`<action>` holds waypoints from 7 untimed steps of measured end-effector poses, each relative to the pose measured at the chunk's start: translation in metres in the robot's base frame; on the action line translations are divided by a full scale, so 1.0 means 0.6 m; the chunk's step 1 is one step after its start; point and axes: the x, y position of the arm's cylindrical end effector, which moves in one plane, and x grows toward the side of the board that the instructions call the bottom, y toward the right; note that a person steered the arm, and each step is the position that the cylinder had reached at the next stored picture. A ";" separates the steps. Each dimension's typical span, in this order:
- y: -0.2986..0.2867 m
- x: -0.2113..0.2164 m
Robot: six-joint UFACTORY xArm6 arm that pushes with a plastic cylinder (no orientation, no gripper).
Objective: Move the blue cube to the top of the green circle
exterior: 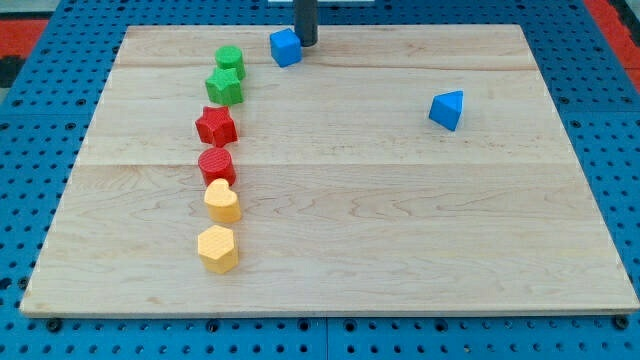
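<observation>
The blue cube [285, 47] sits near the top edge of the wooden board [400, 230], left of centre. My tip [305, 43] stands right beside the cube, on its right side, touching or nearly touching it. The green circle [230, 59] lies to the cube's left, a short gap away, at the head of a column of blocks.
Below the green circle runs a column: a green star [225, 86], a red star [216, 126], a red circle [217, 165], a yellow heart-like block [222, 201] and a yellow hexagon [218, 248]. A blue triangular block [447, 109] lies at the view's right.
</observation>
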 end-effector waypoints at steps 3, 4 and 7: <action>-0.033 0.030; -0.057 0.025; -0.089 0.025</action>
